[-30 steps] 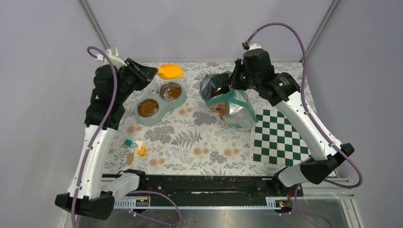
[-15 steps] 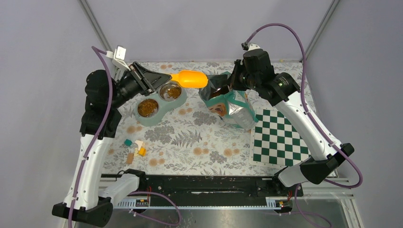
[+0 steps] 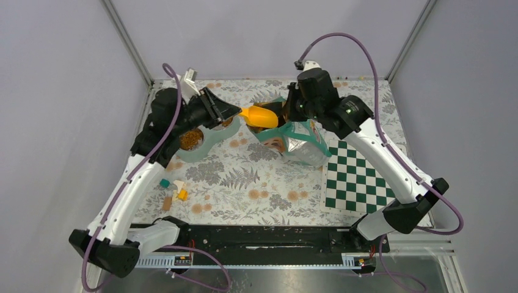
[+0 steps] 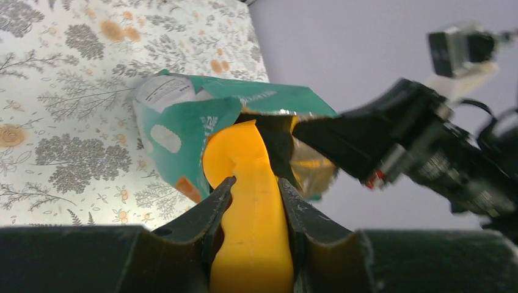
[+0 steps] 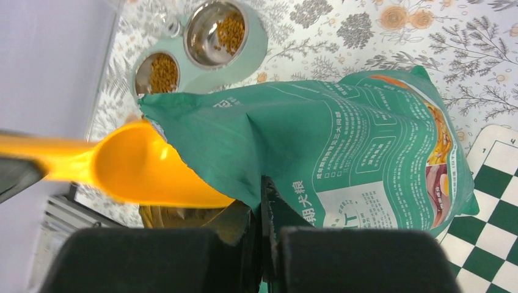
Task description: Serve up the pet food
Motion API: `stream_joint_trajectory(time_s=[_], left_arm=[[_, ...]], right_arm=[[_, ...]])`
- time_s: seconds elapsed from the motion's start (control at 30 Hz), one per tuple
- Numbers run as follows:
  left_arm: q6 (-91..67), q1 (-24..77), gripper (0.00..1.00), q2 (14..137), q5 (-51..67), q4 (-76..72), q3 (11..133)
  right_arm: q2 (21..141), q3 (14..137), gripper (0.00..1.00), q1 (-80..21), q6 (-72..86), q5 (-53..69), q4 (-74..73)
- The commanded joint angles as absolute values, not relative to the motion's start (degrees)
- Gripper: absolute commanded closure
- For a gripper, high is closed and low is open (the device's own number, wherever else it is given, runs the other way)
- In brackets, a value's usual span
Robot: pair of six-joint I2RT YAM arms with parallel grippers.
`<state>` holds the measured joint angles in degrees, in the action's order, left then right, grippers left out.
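Two loose heaps, brown-orange kibble (image 5: 162, 72) (tiny pellets)

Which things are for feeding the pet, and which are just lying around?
For the job: orange scoop in the left gripper; green food bag held by the right gripper; pet food in the double bowl.
Just lying about: coloured wooden blocks; checkerboard mat.
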<state>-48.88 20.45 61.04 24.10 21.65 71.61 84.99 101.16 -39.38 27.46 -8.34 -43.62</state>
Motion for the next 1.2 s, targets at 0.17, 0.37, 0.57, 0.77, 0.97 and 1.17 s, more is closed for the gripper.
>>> stream_joint_trajectory(time_s=[0.17,0.37,0.57,0.77,0.97,1.17], left_arm=[[-41.7,28.8,1.00,71.8,8.9,23.1,72.9],[-41.5,30.1,1.00,78.6,9.1,20.5,69.9],[-42.3,30.0,1.00,85.0,15.1,15.2,68.0],[-51.3,26.4,1.00,87.3,31.6,1.6,62.4],[-64.6,20.3,1.00,82.1,41.2,-13.7,56.7],[-72.5,15.7,1.00,75.3,41.1,-13.8,55.0]], right_arm=[[91.1,110.0,1.00,-46.7,26.8,-15.1,-38.9],[95.7,112.8,1.00,-47.0,28.6,-13.5,-38.9],[98.7,113.7,1.00,-47.0,31.5,-10.3,-38.9],[99.8,113.5,1.00,-46.9,33.9,-8.2,-38.9],[98.5,113.0,1.00,-45.0,36.1,-7.4,-38.0],[94.5,110.6,1.00,-40.3,38.2,-5.2,-35.5]])
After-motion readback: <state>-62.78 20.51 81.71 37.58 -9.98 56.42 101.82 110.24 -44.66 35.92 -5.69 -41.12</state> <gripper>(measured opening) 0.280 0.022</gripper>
